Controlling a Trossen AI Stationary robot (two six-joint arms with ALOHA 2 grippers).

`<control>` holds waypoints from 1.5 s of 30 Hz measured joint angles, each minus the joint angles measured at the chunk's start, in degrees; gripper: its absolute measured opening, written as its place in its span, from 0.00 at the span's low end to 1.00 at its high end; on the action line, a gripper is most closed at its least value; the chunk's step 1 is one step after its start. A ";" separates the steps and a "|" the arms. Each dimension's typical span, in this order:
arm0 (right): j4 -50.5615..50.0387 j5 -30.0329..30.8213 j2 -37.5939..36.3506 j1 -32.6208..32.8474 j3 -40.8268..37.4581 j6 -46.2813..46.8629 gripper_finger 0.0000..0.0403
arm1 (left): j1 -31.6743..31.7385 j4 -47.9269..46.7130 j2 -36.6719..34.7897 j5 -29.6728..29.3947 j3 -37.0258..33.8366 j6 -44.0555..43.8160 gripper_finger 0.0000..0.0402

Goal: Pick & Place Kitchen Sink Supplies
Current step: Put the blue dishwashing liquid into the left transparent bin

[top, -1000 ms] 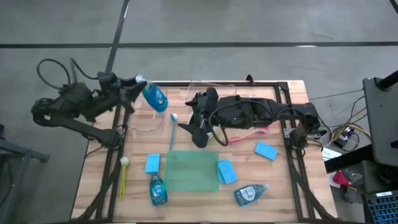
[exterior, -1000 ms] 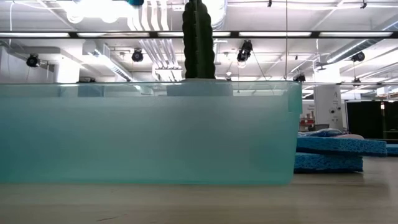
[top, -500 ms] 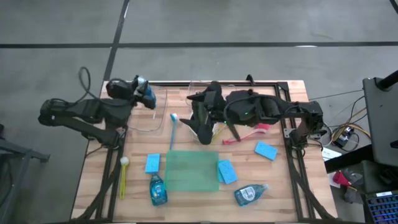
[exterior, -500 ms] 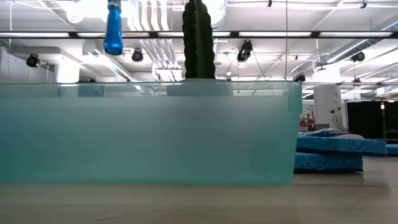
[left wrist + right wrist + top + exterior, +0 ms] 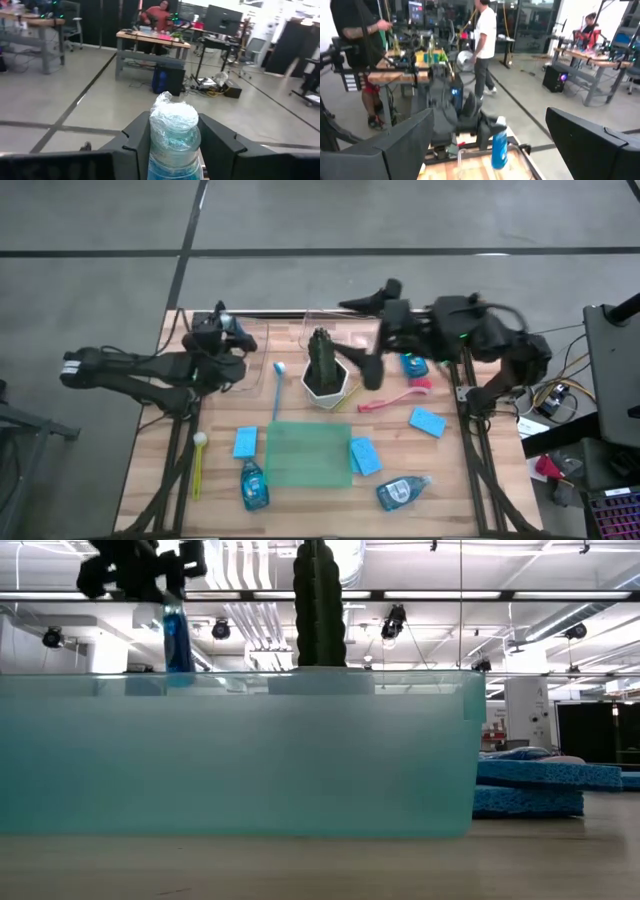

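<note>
Since the earlier frame my left gripper (image 5: 222,332) has turned its soap bottle (image 5: 232,330) upright and brought it low over the table's far-left corner, over a clear container (image 5: 322,320); my right gripper (image 5: 372,330) has lifted off the cactus (image 5: 323,355). Left fingers (image 5: 137,137) pinch the bottle near its wrapped cap; right jaws stand spread, empty. Risk: a high grip lets the bottle swing or slip on release. Whether the clear container holds anything, I cannot tell. Green tub (image 5: 308,454): bare.
</note>
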 joint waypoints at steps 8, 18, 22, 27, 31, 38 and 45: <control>-4.02 0.26 -5.09 0.00 0.00 -2.80 0.95 | 6.35 13.76 3.50 0.50 -8.74 0.90 0.34; -7.96 2.27 -7.93 0.04 0.02 -4.03 0.95 | 17.81 19.56 11.12 5.38 -11.35 -1.78 0.36; -8.89 2.87 -8.34 0.00 0.02 -4.03 0.95 | 21.82 19.76 15.04 9.12 -11.35 -3.54 0.36; -10.04 2.84 -8.13 0.00 0.00 -3.98 0.95 | 24.77 21.02 19.30 14.24 -11.35 -4.07 0.35; -10.00 3.13 -8.13 0.00 0.00 -3.97 0.95 | 25.00 23.81 21.44 13.66 -11.33 -3.95 0.36; -10.03 4.37 -8.13 0.00 0.00 -4.02 0.95 | 24.98 27.54 23.46 13.44 -11.25 -3.61 0.37; -9.91 4.39 -8.04 -0.33 0.00 -4.38 0.95 | 24.96 27.34 22.76 14.58 -11.24 -2.95 0.37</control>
